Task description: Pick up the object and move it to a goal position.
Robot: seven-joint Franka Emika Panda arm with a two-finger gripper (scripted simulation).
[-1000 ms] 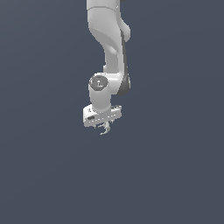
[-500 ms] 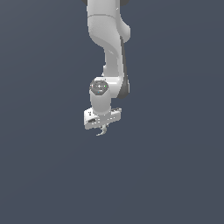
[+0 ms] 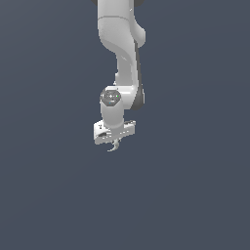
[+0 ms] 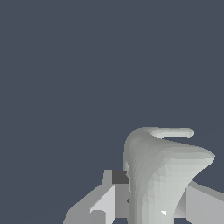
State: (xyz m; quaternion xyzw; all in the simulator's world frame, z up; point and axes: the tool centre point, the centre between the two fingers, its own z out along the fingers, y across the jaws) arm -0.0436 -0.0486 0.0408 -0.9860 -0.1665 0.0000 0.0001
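Note:
The white arm reaches down from the top of the exterior view, and its gripper (image 3: 115,141) is down at the dark grey ground. A tiny pale grey-white object (image 3: 114,146) with curved claw-like prongs sticks out below the hand, and the gripper is shut on it. In the wrist view the object (image 4: 162,175) fills the near part of the picture, a pale curved body with a thin prong, and the fingers (image 4: 103,201) press against its sides. No goal marker shows in either view.
Plain dark grey background surrounds the arm (image 3: 119,44) in both views. No other objects, containers or edges show.
The arm has swung slightly, carrying the hand slightly lower. The fingers have closed on the object.

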